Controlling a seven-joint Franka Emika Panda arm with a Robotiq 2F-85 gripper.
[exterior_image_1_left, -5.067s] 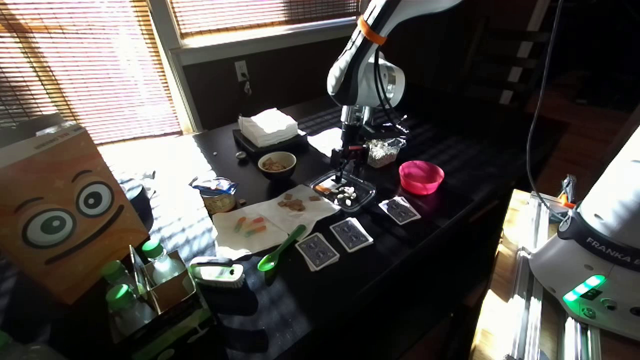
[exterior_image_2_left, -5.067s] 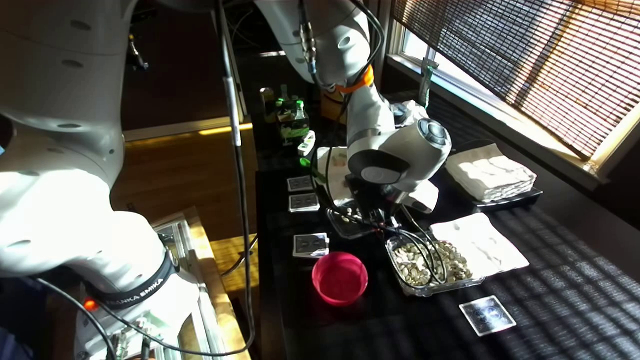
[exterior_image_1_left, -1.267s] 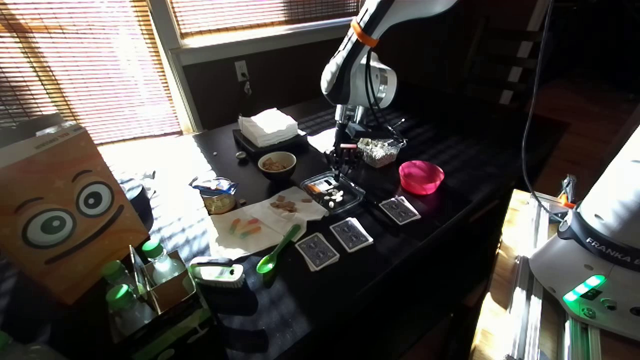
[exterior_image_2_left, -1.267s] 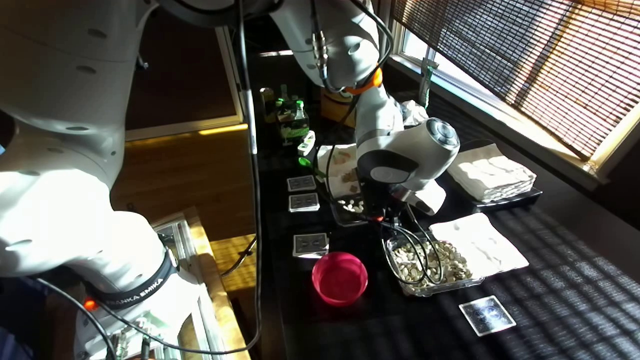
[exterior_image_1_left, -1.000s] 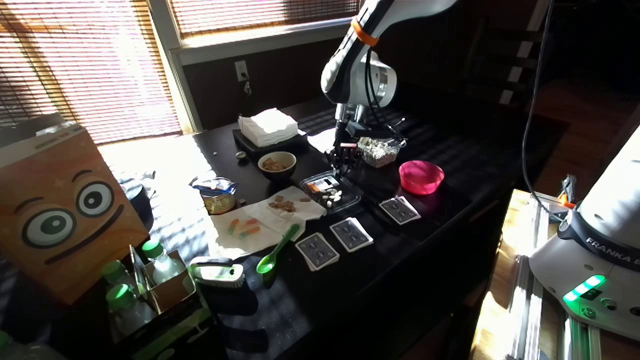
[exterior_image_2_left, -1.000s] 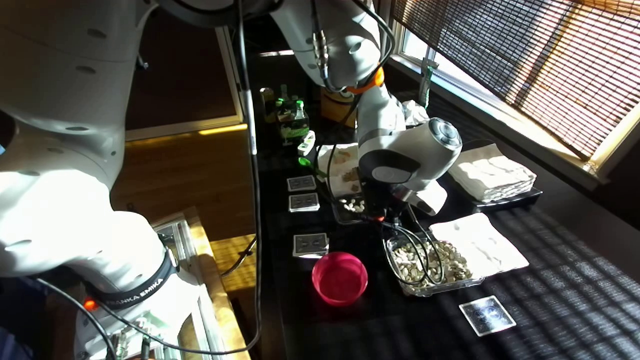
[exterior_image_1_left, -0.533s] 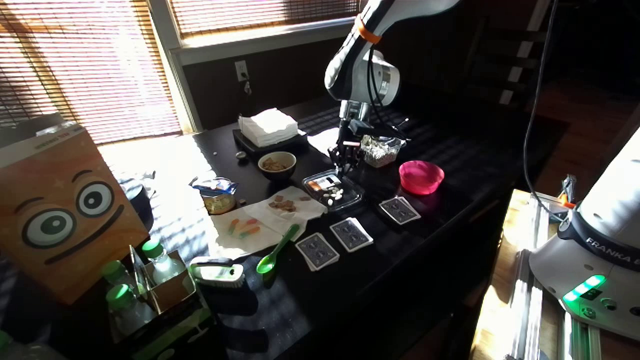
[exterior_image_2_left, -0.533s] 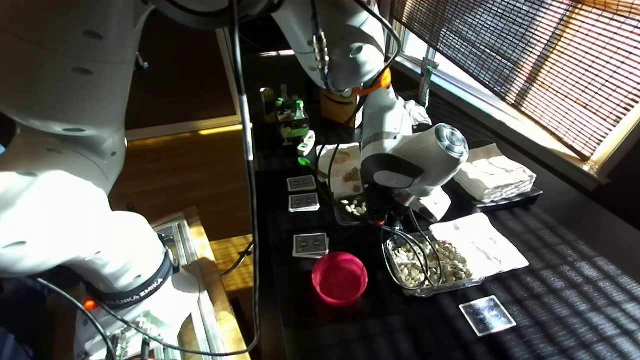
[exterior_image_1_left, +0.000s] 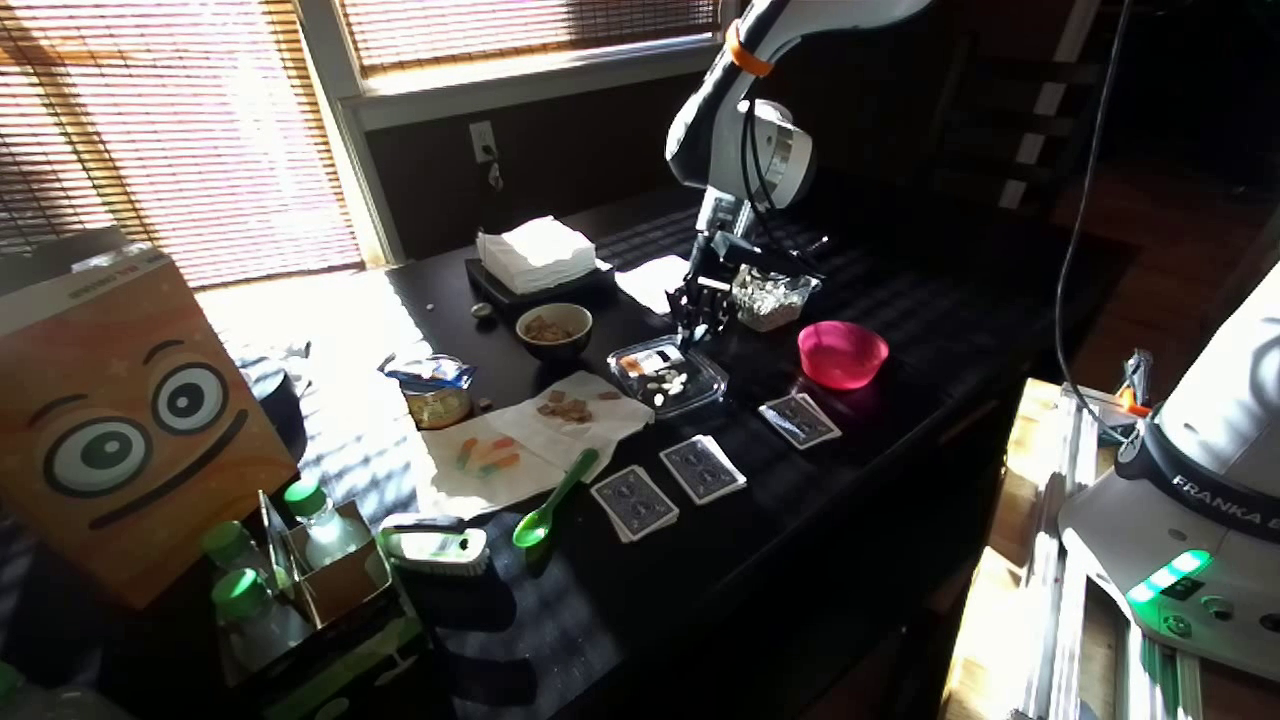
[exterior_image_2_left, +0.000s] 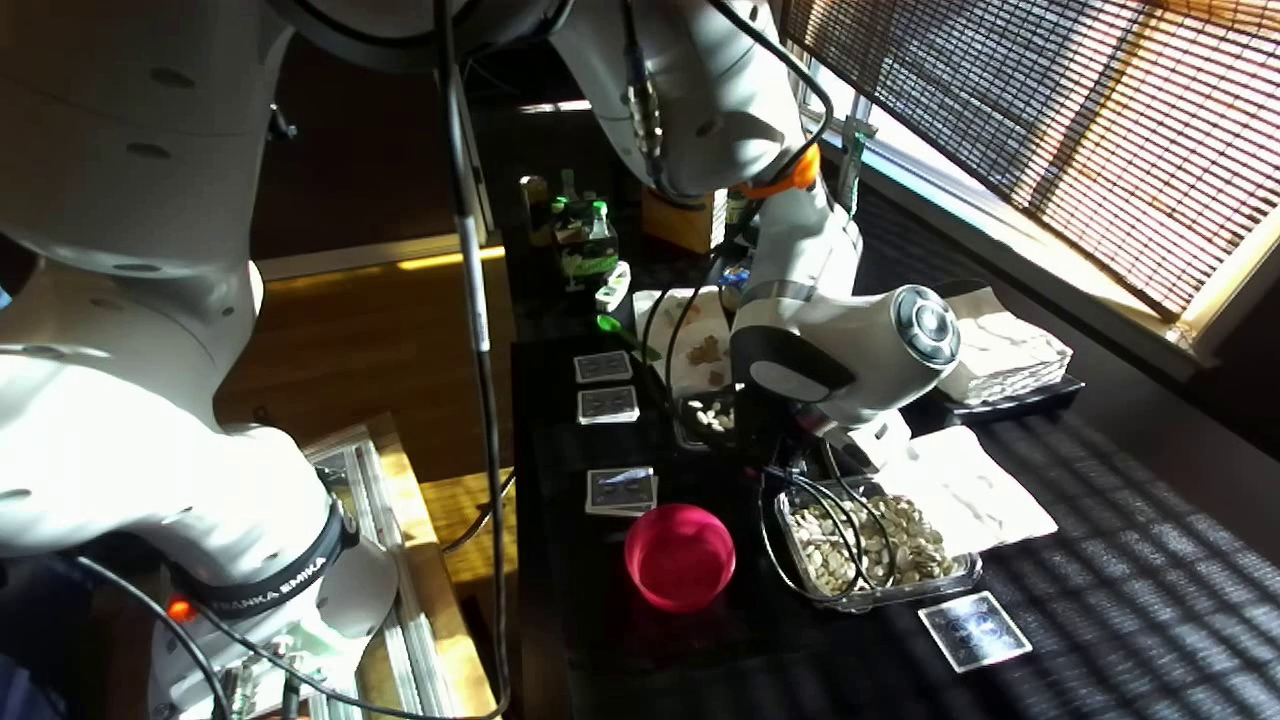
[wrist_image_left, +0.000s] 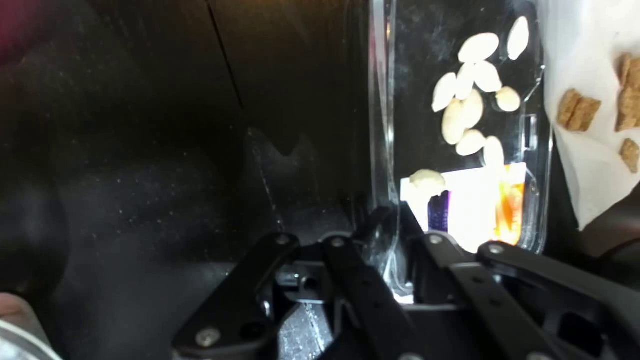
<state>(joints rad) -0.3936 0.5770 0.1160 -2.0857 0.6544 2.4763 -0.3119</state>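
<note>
Plainly, in an exterior view, the gripper (exterior_image_1_left: 687, 340) points down at the far edge of a clear tray (exterior_image_1_left: 708, 388), which sits on the black table (exterior_image_1_left: 600, 590) between white paper (exterior_image_1_left: 612, 426) and a pink bowl (exterior_image_1_left: 843, 355). Pale nuts (exterior_image_1_left: 668, 385) lie loose inside it, so a sudden lift or tilt would likely send them sliding, perhaps over the low side. A swing towards the paper could ruck it and scatter the brown squares (exterior_image_1_left: 567, 408) on top.

In an exterior view, cables (exterior_image_2_left: 858, 545) loop over a clear tub (exterior_image_2_left: 915, 592) of pale shells (exterior_image_2_left: 915, 552); were they to snag on its rim, the tub might drag or tip. The fingertips are hidden there.

In the wrist view, the fingers (wrist_image_left: 372, 222) are pressed together with just the tray's thin wall between them. That hold sits on one side only, towards one end, so I judge that the tray could twist or droop if raised. Slick plastic might also slide out of so small a grip. The held side does not look lifted.
</note>
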